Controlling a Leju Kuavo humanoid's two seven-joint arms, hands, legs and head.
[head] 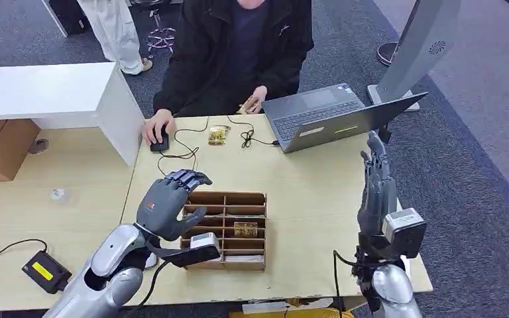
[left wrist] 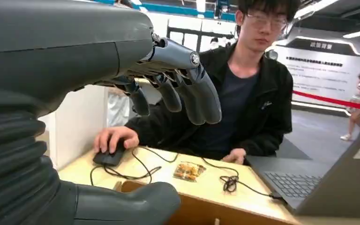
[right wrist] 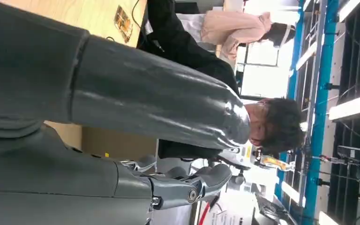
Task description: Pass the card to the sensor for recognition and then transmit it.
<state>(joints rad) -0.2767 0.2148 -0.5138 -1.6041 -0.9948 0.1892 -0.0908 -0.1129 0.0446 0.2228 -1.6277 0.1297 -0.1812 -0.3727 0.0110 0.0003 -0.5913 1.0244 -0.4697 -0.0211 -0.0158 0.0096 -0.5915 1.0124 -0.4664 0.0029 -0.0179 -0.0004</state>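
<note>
Hovering empty over the wooden card box [head: 228, 228], the left hand [head: 168, 202] spreads its fingers; the right hand [head: 376, 182] points upward, fingers straight.

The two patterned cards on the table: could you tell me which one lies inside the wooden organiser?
The card nearer the robot, lying in a compartment of the wooden organiser. The other card lies on the bare table by the person's mouse.

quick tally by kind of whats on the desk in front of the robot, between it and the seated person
laptop: 1
mouse: 1
wooden slotted box: 1
card in the box: 1
card-like item by the cables: 1
Total: 5
</note>
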